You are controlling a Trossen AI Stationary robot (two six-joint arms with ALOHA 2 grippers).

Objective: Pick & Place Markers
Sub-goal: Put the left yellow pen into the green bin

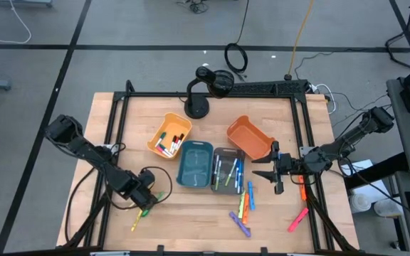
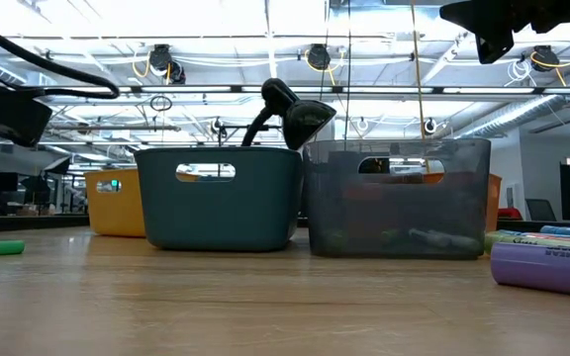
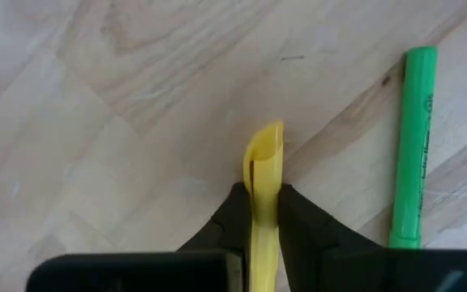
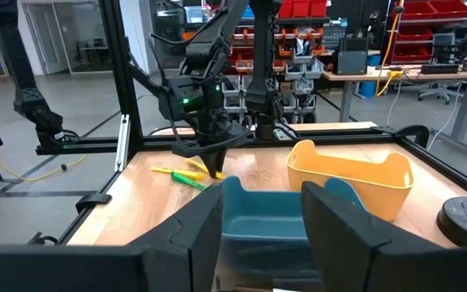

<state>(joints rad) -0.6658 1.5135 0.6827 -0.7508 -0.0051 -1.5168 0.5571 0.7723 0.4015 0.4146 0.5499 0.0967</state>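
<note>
Where markers [image 1: 241,208] lie, pale wood table [image 1: 191,220].

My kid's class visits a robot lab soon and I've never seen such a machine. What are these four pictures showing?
Two dark robot arms work at a wooden table. One picture looks straight down, one looks level across the tabletop, and two come from cameras on the arms' wrists. On the table stand small plastic bins: yellow, teal, grey and orange, with thin coloured markers scattered nearby. The left gripper is shut on a yellow marker, beside a green marker. The right gripper hangs open by the bins.
</note>
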